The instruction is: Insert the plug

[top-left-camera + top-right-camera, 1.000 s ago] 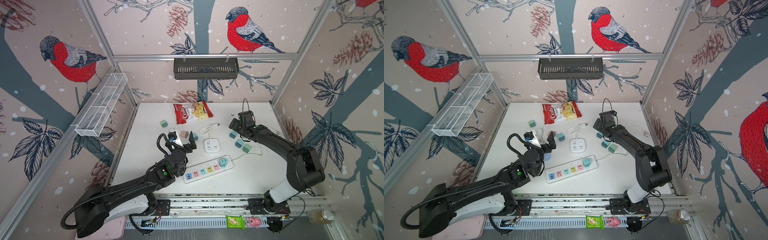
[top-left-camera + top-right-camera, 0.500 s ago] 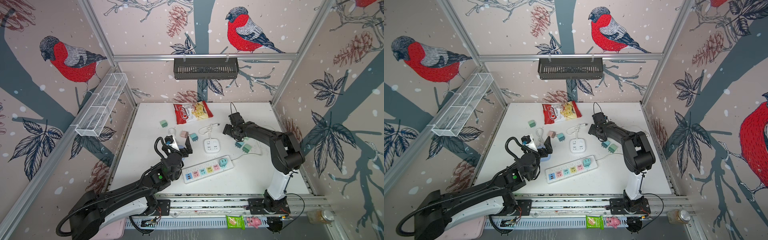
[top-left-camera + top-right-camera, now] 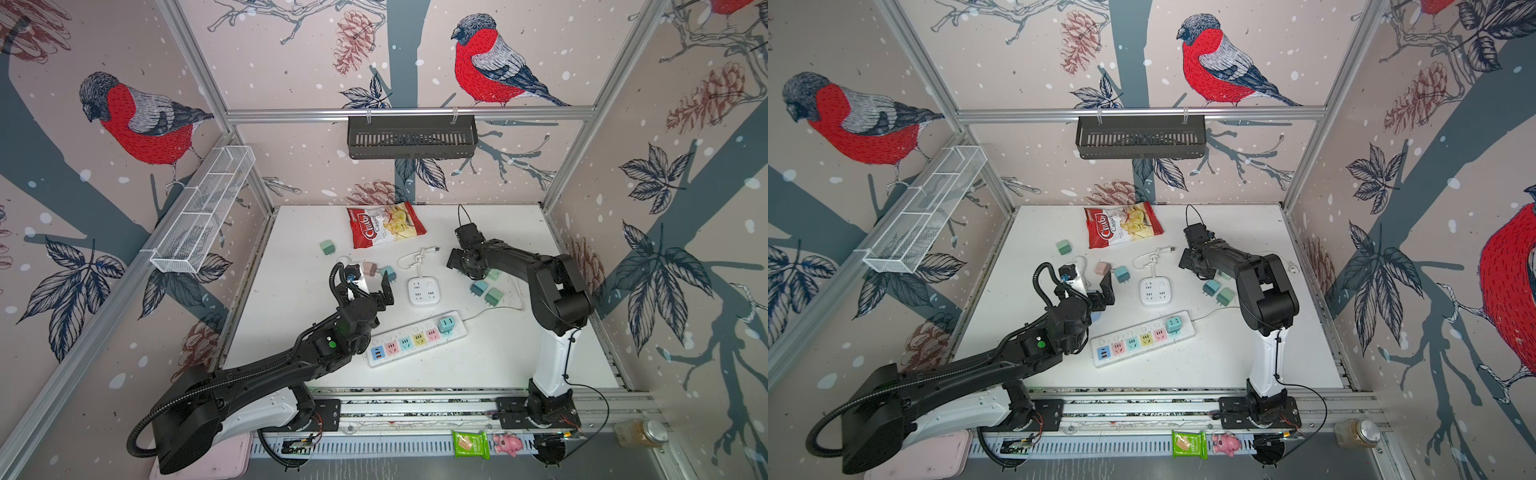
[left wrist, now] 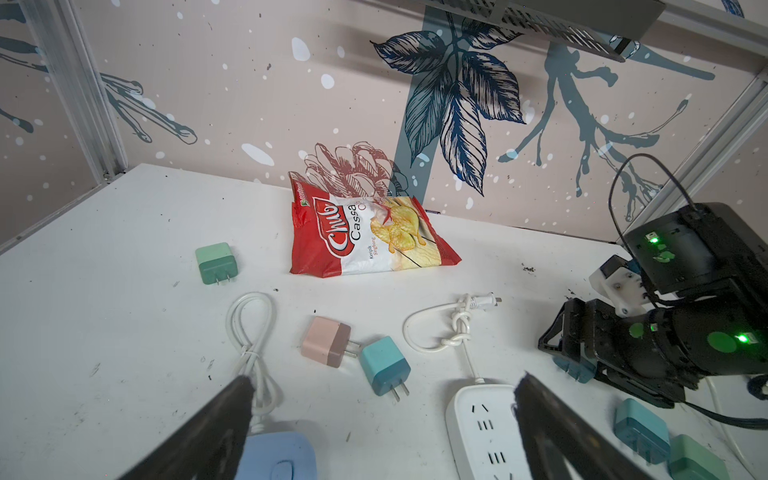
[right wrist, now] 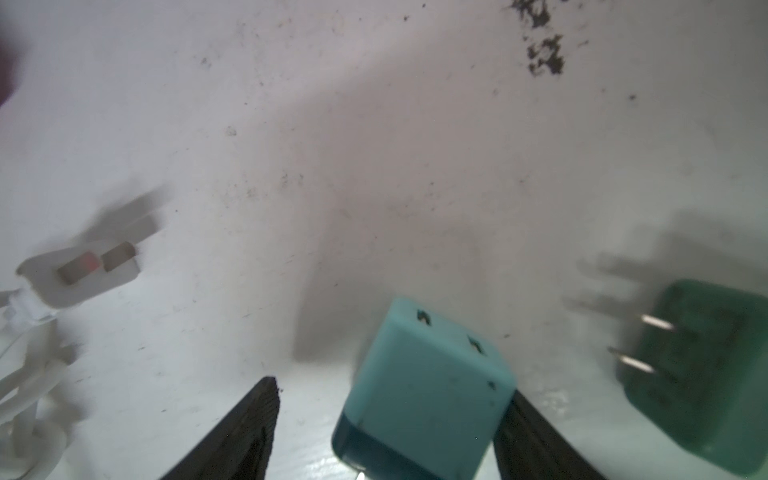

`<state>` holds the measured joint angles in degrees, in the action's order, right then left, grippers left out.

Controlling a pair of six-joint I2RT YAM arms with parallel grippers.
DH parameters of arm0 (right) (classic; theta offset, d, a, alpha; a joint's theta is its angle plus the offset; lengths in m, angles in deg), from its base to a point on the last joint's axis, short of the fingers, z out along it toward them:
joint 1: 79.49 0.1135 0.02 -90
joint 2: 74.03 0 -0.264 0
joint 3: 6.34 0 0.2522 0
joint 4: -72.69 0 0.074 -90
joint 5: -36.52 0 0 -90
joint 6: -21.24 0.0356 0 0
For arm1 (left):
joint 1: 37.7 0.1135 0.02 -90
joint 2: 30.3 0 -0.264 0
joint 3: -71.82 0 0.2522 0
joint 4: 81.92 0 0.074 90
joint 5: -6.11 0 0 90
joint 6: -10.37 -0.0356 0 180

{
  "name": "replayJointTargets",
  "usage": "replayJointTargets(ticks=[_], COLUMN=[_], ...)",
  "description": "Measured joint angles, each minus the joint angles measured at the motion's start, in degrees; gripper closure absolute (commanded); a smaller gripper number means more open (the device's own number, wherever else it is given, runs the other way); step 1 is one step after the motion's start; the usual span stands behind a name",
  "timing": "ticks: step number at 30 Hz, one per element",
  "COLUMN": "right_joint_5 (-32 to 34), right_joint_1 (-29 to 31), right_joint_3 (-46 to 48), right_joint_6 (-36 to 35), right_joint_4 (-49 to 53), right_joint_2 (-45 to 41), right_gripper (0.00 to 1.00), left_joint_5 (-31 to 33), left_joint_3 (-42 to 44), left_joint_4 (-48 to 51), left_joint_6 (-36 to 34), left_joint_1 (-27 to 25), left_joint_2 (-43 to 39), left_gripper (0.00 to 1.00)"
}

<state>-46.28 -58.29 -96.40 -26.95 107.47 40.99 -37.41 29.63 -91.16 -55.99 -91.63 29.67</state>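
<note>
Over the white counter [image 3: 519, 357], beyond the long power strip [image 3: 415, 338], the left end effector [image 4: 384, 381] hung released and empty, while the right end effector [image 5: 392, 390], not yet clenched, straddled a teal plug [image 5: 428, 386] lying on the counter, touching only one side.

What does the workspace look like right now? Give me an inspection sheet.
Surface: white table, dark specks.
Job's things: power strip with one teal adapter plugged in; square socket; teal plug at the right gripper; other plugs lie loose.
Clutter: chips bag at the back.
Grippers: left gripper open, empty; right gripper astride the teal plug, one finger apart from it.
Cables: knotted cord from the square socket; looped cable.
Surroundings: black basket, wire rack on the walls.
</note>
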Motion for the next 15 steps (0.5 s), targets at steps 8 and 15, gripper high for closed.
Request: replayJointTargets(ticks=[8,15], right_joint_5=[2.38,2.91], right_joint_1=[0.50,1.57], right_joint_3=[-1.92,-2.86], right_joint_6=[-1.25,-1.42], right_joint_4=[0.17,1.18], right_joint_2=[1.86,2.47], right_gripper=[0.39,0.54], left_joint_5=[-0.35,1.81], left_joint_3=[0.00,-2.45], left_joint_4=[0.07,4.33], left_joint_6=[0.13,2.16], left_joint_1=[0.00,0.00], left_joint_2=[-0.76,0.48], left_gripper=[0.02,0.02])
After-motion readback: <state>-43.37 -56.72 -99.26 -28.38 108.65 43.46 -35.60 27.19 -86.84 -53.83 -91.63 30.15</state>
